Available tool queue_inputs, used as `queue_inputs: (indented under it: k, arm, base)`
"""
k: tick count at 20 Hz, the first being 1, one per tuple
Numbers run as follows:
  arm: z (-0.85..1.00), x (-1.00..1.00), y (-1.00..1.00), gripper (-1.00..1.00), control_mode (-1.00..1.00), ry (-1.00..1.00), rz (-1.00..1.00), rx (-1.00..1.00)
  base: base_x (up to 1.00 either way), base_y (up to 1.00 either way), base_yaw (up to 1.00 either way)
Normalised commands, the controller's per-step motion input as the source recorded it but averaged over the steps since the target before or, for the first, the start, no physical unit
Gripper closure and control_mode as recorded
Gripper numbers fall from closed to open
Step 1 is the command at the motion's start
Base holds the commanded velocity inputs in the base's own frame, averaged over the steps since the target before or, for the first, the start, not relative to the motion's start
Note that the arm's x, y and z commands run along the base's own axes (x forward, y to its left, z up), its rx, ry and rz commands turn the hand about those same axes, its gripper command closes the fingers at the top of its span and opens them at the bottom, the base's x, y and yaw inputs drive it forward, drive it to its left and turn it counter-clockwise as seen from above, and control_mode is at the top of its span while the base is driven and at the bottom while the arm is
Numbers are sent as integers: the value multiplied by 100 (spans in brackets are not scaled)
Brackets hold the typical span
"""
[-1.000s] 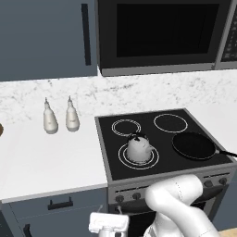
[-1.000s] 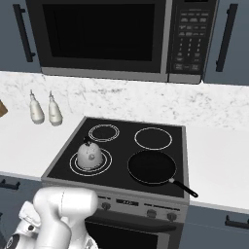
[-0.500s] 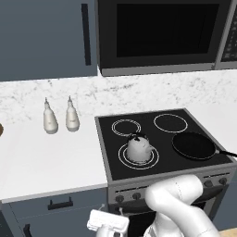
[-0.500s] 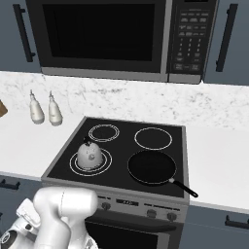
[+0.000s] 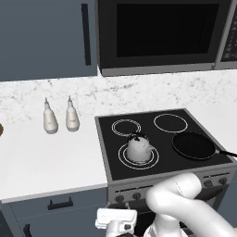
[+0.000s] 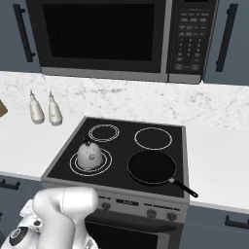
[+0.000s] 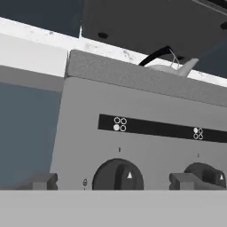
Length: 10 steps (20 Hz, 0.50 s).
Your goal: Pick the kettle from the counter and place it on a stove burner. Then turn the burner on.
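Observation:
The pale kettle (image 5: 138, 148) (image 6: 90, 154) stands upright on the front-left stove burner (image 5: 124, 159) (image 6: 74, 164), whose white rings show around its base. The white counter (image 5: 46, 159) lies left of the cooktop. My gripper (image 7: 113, 181) is open and low in front of the stove's control panel. Its fingertips (image 7: 42, 181) stand on either side of the leftmost round black knob (image 7: 117, 175) without touching it. Above the panel's top edge, the hand view catches the kettle's dark handle and spout (image 7: 188, 66). My white hand (image 5: 115, 218) hangs below the cooktop's front edge.
A black frying pan (image 5: 193, 145) (image 6: 151, 168) sits on the front-right burner, handle pointing right. Two white bottles (image 5: 59, 118) (image 6: 44, 111) stand on the counter by the backsplash. A second knob (image 7: 205, 174) is to the right. A microwave (image 6: 104, 36) hangs above.

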Motion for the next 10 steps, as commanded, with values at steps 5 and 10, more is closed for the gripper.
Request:
queue_inputs:
  k: [5, 10]
  arm:
    - [0, 15, -55, -100, -100, 0, 30, 23]
    - [-15, 17, -19, -100, -100, 0, 21, 9]
  base:
    - [0, 0, 0]
    - [0, 0, 0]
